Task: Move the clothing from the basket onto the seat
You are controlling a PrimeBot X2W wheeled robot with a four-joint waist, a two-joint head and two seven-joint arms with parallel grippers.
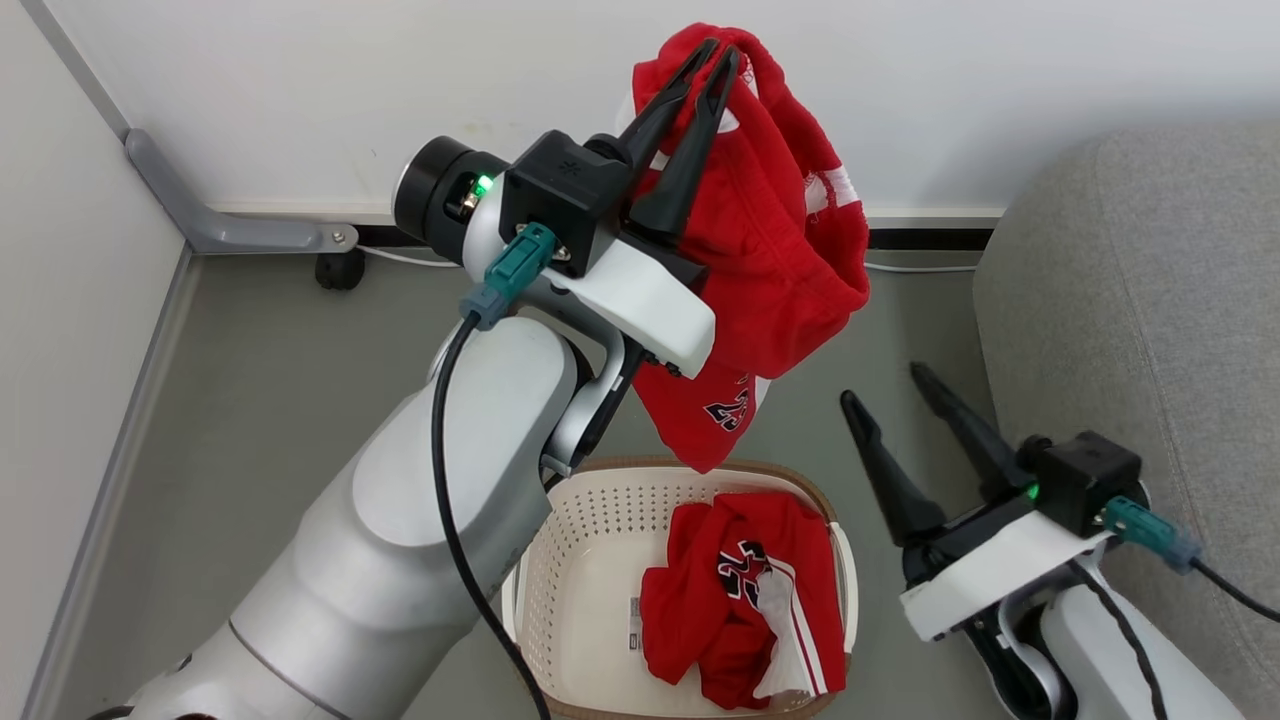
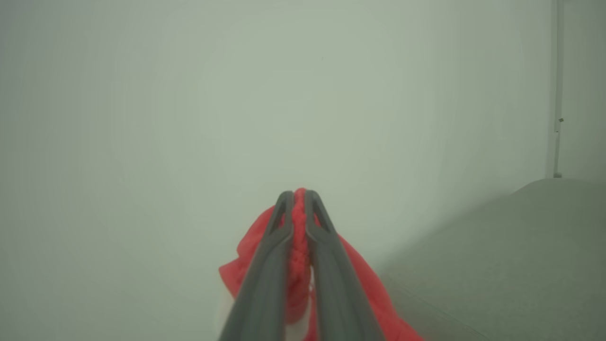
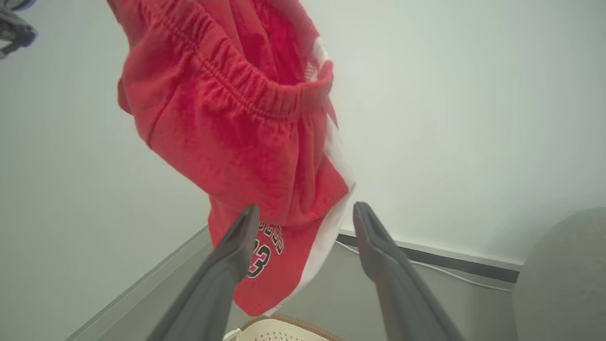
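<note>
Head view is showing the left gripper point(image 1: 722, 48) clamping red shorts point(image 1: 790, 230) between its nearly closed jaws, fabric hanging below them above the basket point(image 1: 575, 560). Right gripper point(image 1: 884, 385) is gaping wide, gripping nothing, the seat point(image 1: 1130, 300) lying just beside its jaws.

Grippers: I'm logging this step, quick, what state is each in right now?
Left gripper: shut on a bright red soft-fabric garment with white stripes, hanging above the cream perforated plastic basket.
Right gripper: open, holding nothing.
</note>
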